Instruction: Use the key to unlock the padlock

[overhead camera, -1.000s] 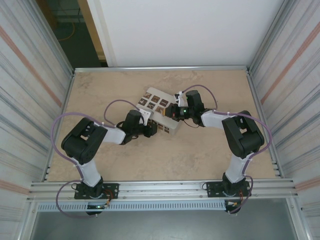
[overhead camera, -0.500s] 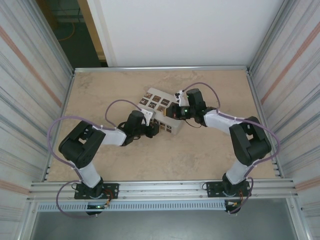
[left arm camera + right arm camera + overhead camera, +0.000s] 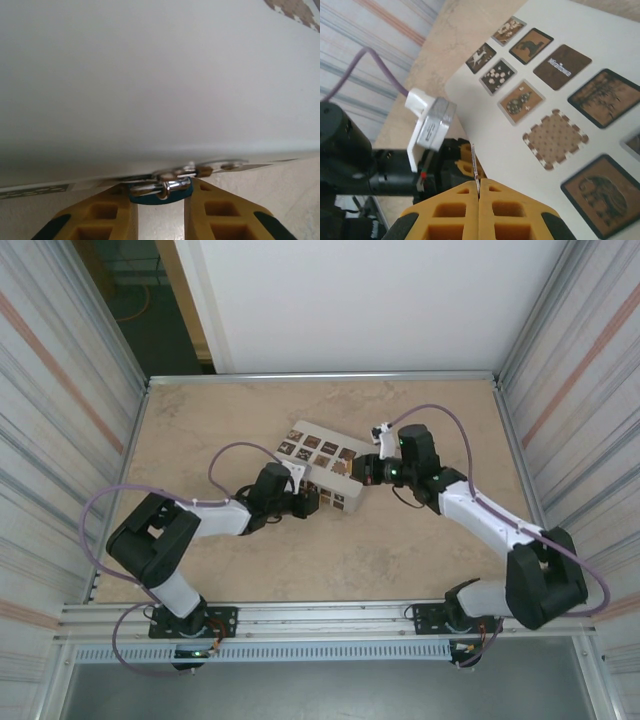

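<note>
The tiny blue padlock with its silvery shackle sits between the yellow fingers of my left gripper, which is shut on it. The lock hangs at the metal clasp on the white box. Seen from above, my left gripper rests at the box's near edge. My right gripper is shut on the thin silvery key, whose blade sticks out edge-on past the fingertips. From above, my right gripper hovers at the right side of the box, apart from the padlock.
The white box with dark patterned tiles lies mid-table between both arms. In the right wrist view, the left arm's wrist camera and its purple cable lie just beyond the key. Striped walls close in both sides.
My right arm has swung its elbow out to the right and drawn its gripper back from over the box to its right side. The left arm has shifted a little, its gripper still at the box.
</note>
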`<state>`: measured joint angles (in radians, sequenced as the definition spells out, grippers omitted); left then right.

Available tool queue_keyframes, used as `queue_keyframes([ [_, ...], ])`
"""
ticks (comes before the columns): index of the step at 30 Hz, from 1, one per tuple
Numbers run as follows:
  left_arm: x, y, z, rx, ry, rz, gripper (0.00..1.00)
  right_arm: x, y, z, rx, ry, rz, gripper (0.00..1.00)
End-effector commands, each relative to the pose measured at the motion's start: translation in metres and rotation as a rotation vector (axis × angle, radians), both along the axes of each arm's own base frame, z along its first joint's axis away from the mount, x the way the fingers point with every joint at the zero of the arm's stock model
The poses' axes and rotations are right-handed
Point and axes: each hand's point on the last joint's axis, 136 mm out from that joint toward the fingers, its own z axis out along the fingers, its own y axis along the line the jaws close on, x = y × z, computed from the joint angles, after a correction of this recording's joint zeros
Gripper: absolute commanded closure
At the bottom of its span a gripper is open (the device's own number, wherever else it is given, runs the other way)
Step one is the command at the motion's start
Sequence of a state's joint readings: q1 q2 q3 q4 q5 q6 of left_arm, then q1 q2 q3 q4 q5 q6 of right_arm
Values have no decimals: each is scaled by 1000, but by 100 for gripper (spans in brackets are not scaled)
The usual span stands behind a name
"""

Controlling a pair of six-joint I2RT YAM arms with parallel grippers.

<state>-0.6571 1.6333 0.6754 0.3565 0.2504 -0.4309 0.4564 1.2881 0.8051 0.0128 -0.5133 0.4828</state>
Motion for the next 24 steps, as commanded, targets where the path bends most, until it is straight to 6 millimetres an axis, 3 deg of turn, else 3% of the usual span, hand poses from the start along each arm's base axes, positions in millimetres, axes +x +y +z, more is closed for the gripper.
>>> queue_keyframes([
  [1,6,-13,34,-62,-8,12,78,-22,-5,-2,-74,-75,31,100],
  [6,3,-14,43,-83,35,36,79,-52,-2,-9,-154,-162,80,100],
  [11,2,-14,50,-83,93,64,82,-77,3,-30,-225,-238,140,100],
  [16,1,-16,54,-100,145,84,83,-87,1,-61,-294,-244,128,100],
  [24,-2,-20,61,-131,208,101,84,-90,9,-83,-359,-282,110,100],
])
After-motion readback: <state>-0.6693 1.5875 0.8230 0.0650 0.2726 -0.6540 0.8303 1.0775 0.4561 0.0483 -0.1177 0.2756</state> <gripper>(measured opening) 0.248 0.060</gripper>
